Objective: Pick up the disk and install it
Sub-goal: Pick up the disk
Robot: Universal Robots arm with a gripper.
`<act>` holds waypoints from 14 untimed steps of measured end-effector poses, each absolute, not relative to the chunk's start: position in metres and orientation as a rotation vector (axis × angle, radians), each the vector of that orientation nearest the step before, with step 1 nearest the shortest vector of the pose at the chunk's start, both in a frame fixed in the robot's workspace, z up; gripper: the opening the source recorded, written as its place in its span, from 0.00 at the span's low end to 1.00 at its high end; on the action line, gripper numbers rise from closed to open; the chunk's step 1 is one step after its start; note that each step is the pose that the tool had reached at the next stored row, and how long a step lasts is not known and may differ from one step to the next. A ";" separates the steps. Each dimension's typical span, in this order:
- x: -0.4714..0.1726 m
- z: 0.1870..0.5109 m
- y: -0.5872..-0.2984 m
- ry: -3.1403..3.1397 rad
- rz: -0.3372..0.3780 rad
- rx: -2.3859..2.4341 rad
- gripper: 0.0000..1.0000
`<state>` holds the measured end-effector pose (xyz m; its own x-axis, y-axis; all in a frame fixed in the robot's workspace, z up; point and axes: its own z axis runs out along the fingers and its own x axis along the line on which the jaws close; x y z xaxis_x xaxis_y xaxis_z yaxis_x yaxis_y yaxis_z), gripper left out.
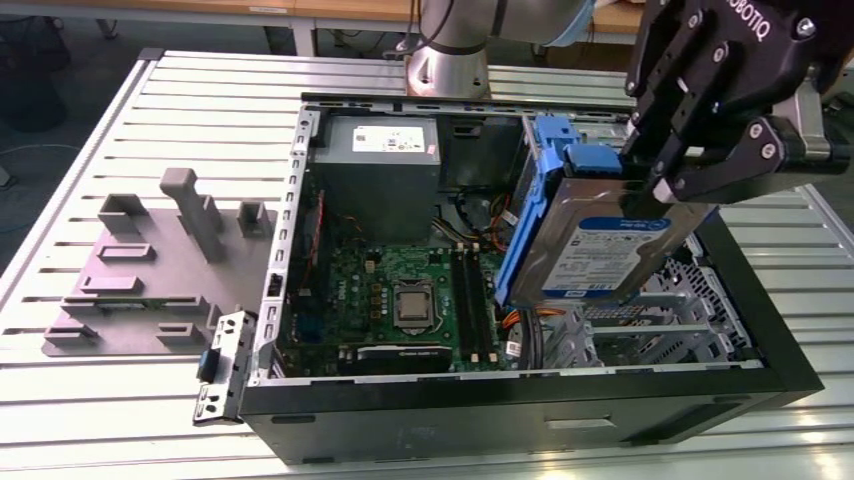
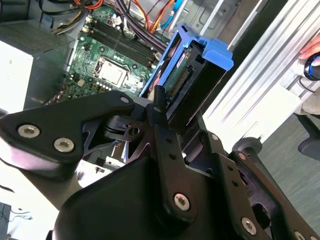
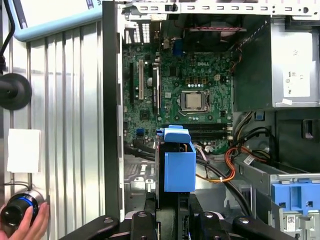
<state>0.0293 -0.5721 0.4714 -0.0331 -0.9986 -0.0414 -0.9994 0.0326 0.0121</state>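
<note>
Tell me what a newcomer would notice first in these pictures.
First comes the black gripper on the exterior view's right, clamped on the disk, which it holds tilted over the open computer case. Inside the case lies the green motherboard. A grey fixture plate sits on the slatted table, to the exterior view's left of the case.

Black gripper (image 1: 663, 182) of angular linkage plates with silver screw heads, on a silver-grey arm (image 1: 447, 45) with pale-blue cap.

Robotics lab, slotted alu. workbench (image 1: 174, 100), opened PC case (image 1: 507, 412), robot arm (image 1: 447, 55)
</note>
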 end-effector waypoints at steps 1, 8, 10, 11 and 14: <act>0.030 0.471 -0.573 2.242 0.058 -2.169 0.35; 0.042 0.470 -0.574 2.243 0.059 -2.168 0.35; 0.047 0.470 -0.574 2.243 0.059 -2.168 0.35; 0.049 0.470 -0.574 2.243 0.059 -2.168 0.35; 0.056 0.469 -0.574 2.243 0.059 -2.168 0.35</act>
<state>0.0558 -0.5739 0.4691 -0.0341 -0.9986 -0.0414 -0.9994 0.0336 0.0121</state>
